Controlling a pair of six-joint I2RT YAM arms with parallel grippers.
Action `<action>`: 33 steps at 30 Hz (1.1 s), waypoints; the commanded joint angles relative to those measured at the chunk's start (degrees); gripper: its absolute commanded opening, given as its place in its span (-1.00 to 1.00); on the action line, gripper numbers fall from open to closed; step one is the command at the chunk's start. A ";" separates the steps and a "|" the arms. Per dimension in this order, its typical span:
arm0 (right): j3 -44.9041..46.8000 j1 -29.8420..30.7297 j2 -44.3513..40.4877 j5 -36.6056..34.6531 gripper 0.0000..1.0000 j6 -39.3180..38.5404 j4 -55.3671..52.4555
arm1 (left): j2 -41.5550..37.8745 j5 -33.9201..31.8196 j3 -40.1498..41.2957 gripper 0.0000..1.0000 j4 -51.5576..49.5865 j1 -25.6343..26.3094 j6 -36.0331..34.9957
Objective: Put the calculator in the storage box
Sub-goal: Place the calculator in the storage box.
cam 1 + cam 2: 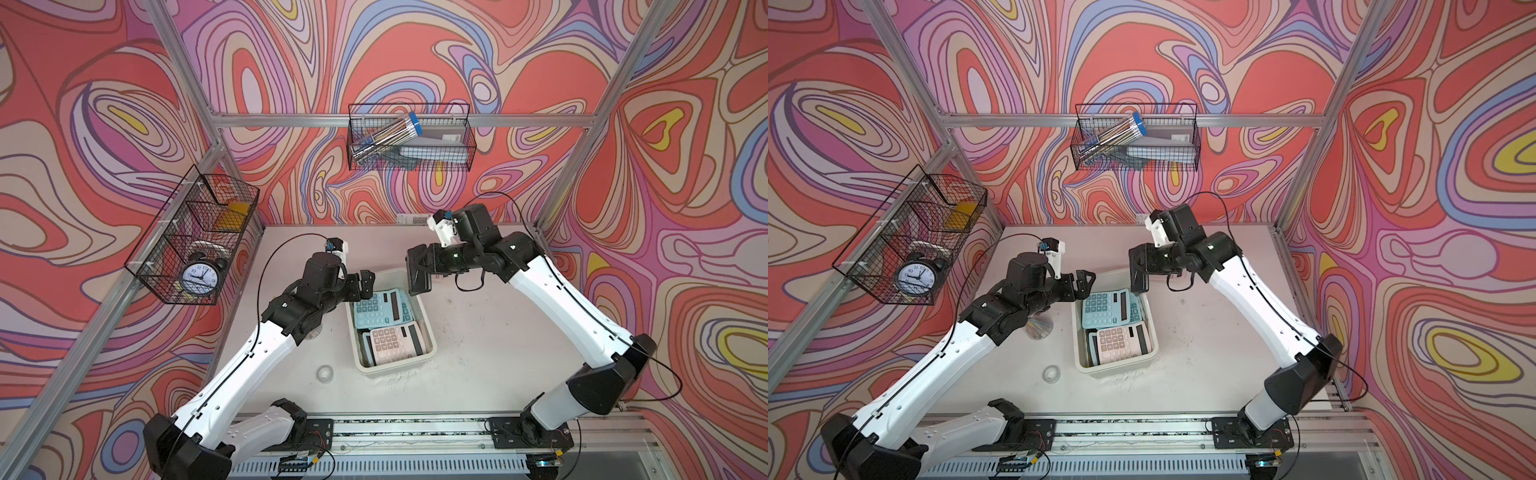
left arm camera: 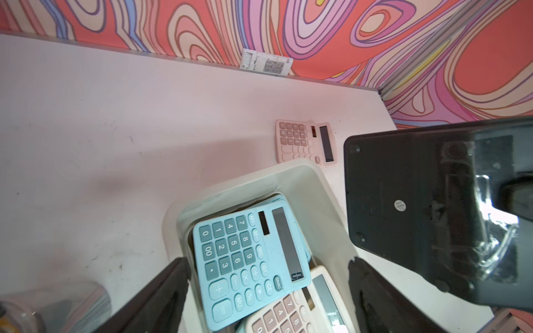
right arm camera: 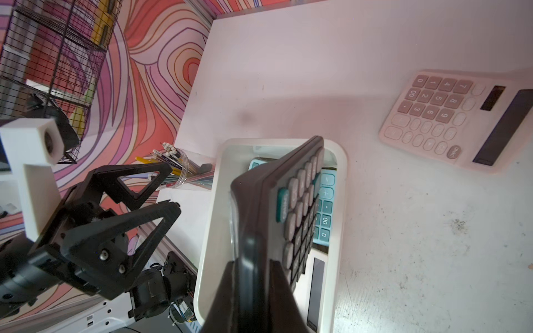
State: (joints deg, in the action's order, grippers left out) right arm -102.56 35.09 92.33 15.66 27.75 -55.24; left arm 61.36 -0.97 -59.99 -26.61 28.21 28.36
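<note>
The off-white storage box (image 1: 429, 328) (image 1: 1152, 332) sits mid-table in both top views. Inside it a blue calculator (image 1: 380, 307) (image 2: 245, 259) leans over a cream calculator (image 1: 392, 336) (image 1: 1121, 338). My right gripper (image 1: 419, 259) (image 3: 252, 261) is shut on a black calculator (image 1: 419, 274) (image 2: 403, 201) (image 3: 259, 207), held on edge above the box's far end. My left gripper (image 1: 366, 286) (image 2: 267, 261) hangs open and empty over the box's far left side. A pink calculator (image 2: 305, 142) (image 3: 450, 121) lies flat on the table beyond the box.
A wire basket with a black clock (image 1: 199, 276) hangs on the left wall. Another wire basket (image 1: 409, 137) holding a pencil tube hangs on the back wall. A clear tape roll (image 1: 325, 372) and a clear pencil cup (image 3: 178, 170) stand left of the box.
</note>
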 commanded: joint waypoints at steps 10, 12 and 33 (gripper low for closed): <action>-20.88 9.03 18.87 -19.00 -1.00 4.10 -17.61 | -6.33 -8.59 7.02 0.90 -1.17 -0.08 2.90; -23.38 9.92 21.49 -20.31 -1.00 4.72 -19.44 | -6.20 -8.30 7.74 0.91 -0.47 -0.12 3.25; -29.93 11.74 33.19 -18.31 -0.46 11.59 -15.68 | -5.32 -5.97 11.78 0.91 3.79 -0.66 4.75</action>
State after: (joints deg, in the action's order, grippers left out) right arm -131.57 46.57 124.97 -3.92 37.60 -74.06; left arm 56.38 -7.49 -48.73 -24.18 28.03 32.80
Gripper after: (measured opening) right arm 0.261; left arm 0.956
